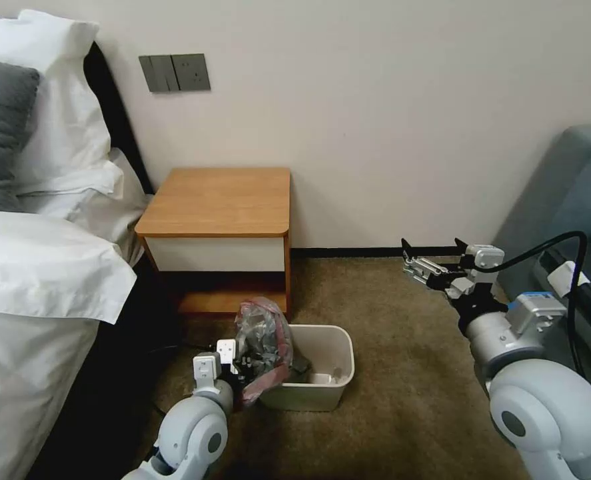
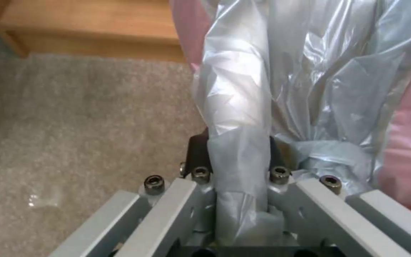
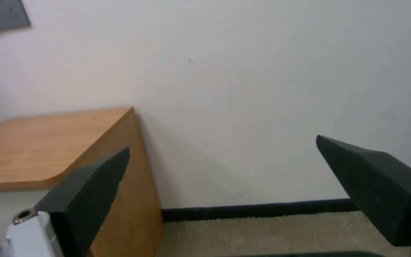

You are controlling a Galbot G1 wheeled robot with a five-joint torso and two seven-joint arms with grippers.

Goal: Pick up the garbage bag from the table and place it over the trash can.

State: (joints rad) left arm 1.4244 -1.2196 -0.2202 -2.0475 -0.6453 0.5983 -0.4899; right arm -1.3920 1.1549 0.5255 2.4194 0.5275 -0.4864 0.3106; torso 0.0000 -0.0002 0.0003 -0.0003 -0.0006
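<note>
The left gripper (image 1: 245,363) pinches the bunched bag (image 1: 263,340) at the bin's (image 1: 328,390) left rim. The right gripper (image 1: 432,257), spread, waits aside. Unopened, the bag may slide off.

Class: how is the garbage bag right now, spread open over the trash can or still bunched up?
Bunched. The garbage bag stands crumpled, pinched in the left gripper at the trash can, covering its left rim.
</note>
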